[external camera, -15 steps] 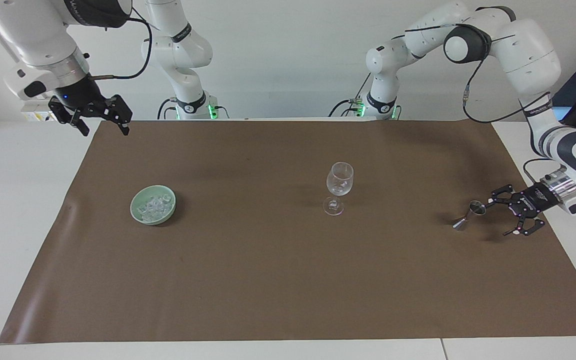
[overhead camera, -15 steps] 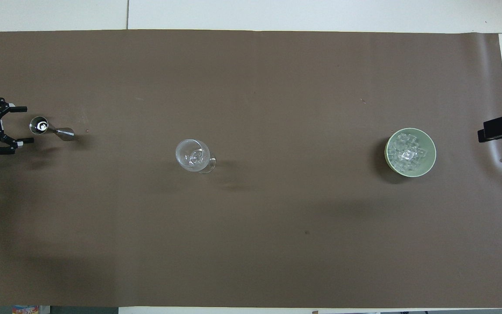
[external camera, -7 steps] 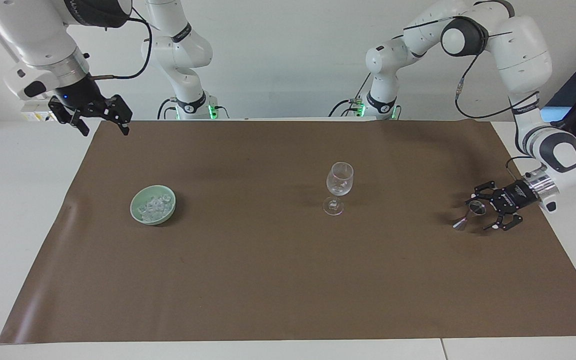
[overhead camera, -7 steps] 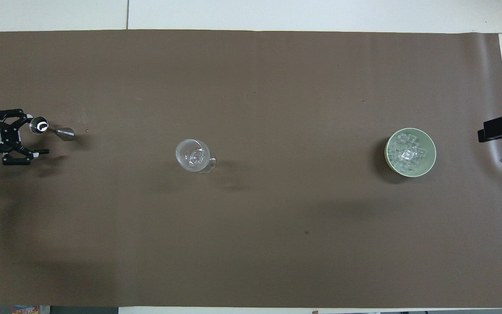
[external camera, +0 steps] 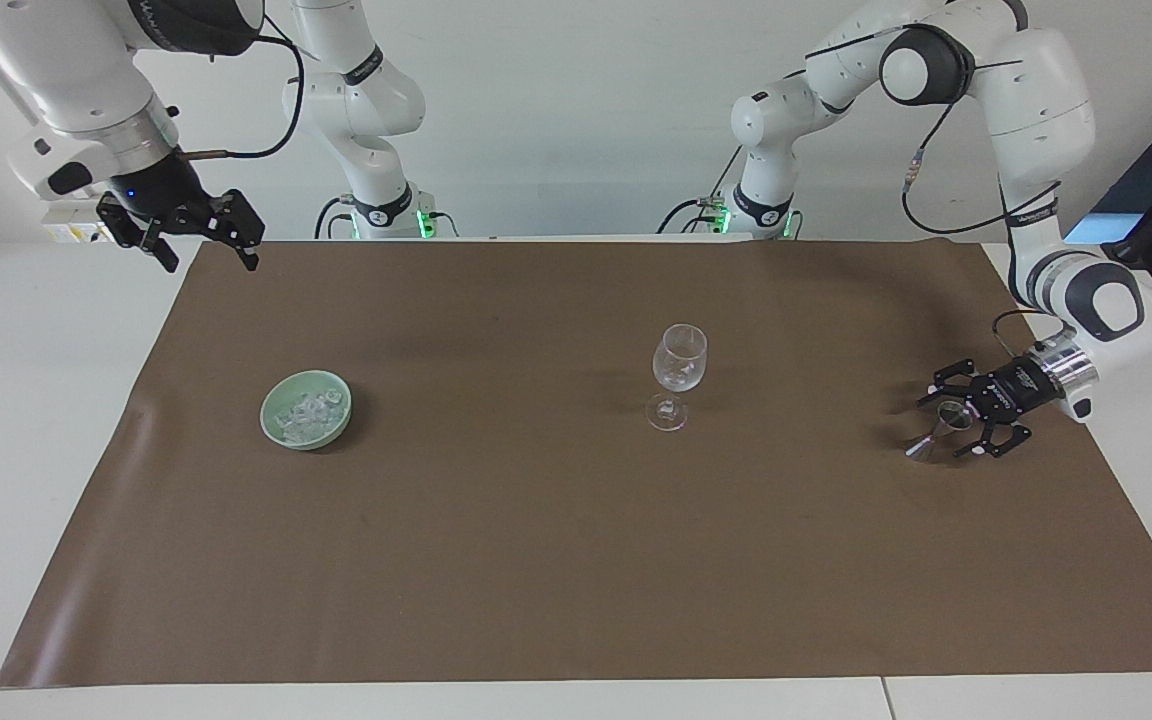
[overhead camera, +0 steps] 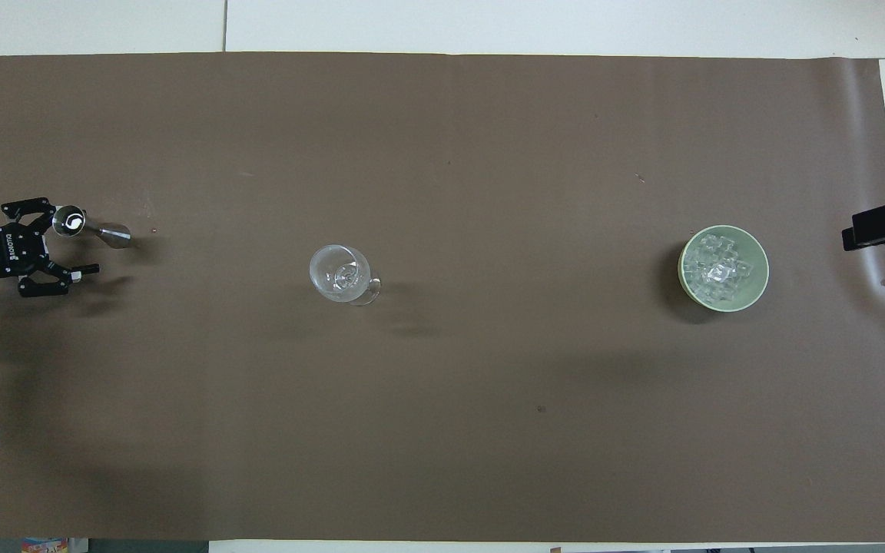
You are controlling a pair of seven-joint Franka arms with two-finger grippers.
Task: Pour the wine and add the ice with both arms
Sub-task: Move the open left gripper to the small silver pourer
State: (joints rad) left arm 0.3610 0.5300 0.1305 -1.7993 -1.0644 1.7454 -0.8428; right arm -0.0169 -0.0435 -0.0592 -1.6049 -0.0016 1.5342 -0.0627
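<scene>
1. The left tool (external camera: 956, 420) is low over the brown mat (external camera: 576, 560) at the left arm's end of the surface (external camera: 36, 420), with its fingers spread wide.
2. The cup end of a small metal jigger (external camera: 939, 427) sits between those spread fingers; whether a finger touches it cannot be told, and nothing is clamped.
3. The jigger stands on the mat. In the facing view its top cup is at the tool and its flared foot is on the mat, toward the middle of the surface. In the overhead view its long axis appears to run along the length of the surface, with the open cup (overhead camera: 69, 222) at the tool end.
4. A clear stemmed glass (external camera: 679, 375) stands upright on its foot near the middle of the mat, well apart from the jigger, its stem vertical and its mouth up.
5. A pale green bowl (external camera: 281, 395) rests on the mat toward the right arm's end, mouth up, well apart from the glass.
6. The ice (external camera: 309, 412) lies heaped in the bowl as small clear chunks with no common direction.
7. The right tool (external camera: 204, 240) waits, raised above the mat's edge at the right arm's end, fingers apart, holding nothing and pointing down.
</scene>
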